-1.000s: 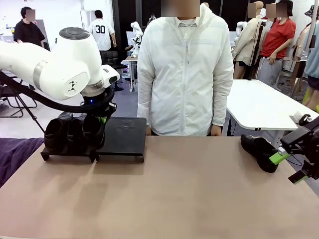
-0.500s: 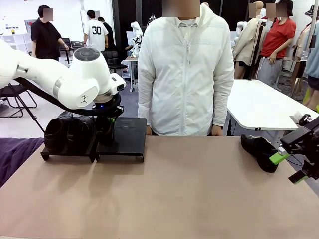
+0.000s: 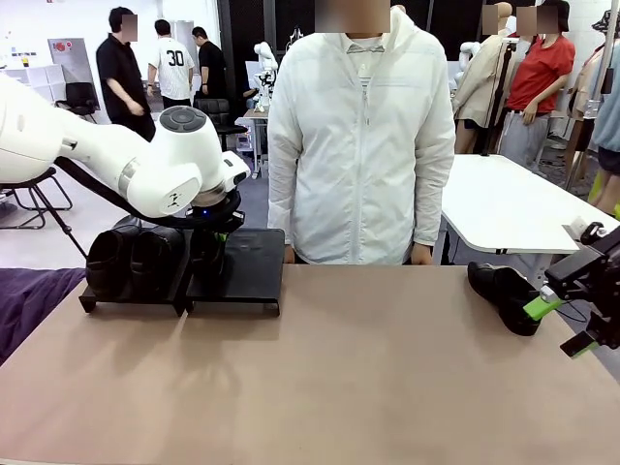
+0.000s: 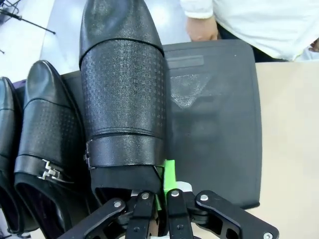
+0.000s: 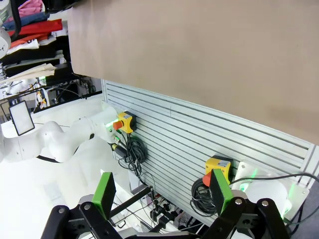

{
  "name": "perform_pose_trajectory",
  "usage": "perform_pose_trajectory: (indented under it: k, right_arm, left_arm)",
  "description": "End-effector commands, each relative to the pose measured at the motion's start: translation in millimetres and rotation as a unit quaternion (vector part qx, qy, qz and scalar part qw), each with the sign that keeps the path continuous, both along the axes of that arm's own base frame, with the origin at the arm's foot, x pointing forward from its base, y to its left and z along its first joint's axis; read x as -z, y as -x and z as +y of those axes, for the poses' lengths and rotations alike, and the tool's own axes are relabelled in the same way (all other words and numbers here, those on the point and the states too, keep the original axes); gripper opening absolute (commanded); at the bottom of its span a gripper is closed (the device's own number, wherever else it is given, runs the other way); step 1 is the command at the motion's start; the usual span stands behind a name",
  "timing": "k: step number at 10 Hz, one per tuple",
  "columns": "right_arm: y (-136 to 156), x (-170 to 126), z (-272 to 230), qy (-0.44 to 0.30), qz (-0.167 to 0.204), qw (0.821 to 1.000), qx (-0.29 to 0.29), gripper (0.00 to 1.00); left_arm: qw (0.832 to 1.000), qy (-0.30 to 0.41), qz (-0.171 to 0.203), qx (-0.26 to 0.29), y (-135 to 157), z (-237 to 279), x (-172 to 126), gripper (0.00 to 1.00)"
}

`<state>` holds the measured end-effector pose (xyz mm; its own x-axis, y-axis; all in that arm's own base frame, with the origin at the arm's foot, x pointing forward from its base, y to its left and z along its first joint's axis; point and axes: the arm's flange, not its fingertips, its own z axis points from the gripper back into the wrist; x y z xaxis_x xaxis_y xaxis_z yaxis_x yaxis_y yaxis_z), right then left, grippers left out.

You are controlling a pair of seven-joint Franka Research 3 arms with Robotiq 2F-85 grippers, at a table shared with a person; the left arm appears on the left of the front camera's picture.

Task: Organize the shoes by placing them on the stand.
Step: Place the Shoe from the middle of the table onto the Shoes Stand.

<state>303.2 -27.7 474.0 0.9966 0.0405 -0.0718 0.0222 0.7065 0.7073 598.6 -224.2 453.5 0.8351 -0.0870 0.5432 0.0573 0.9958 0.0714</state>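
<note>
Right tool (image 5: 162,196): released, fingers spread, off the counter (image 3: 368,368) edge. One shoe (image 3: 504,295) lies near it on the counter. Left tool (image 4: 162,199): clamped on a shoe's heel (image 4: 122,99), over the stand (image 4: 214,114) beside two racked shoes (image 3: 131,260)

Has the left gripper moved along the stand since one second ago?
Yes. The left gripper, holding a shoe, shifted rightward along the stand, from its left panel onto the right.
</note>
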Motion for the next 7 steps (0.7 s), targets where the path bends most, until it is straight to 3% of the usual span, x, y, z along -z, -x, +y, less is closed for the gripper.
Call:
perform_pose_trajectory:
  k: [1,2,7]
  right_arm:
    - [-0.5,-2.5,0.2,-0.006,0.002,1.0,0.003,1.0]
    - [-0.5,-2.5,0.2,-0.006,0.002,1.0,0.003,1.0]
    - [-0.5,-2.5,0.2,-0.006,0.002,1.0,0.003,1.0]
  left_arm:
    - [1.0,0.004,0.006,-0.019,-4.6,-4.5,-8.3,0.82]
    - [1.0,0.006,0.009,-0.018,-4.3,-4.4,-9.5,1.0]
    - [1.0,0.014,-0.007,-0.022,9.5,-2.1,-20.7,1.0]
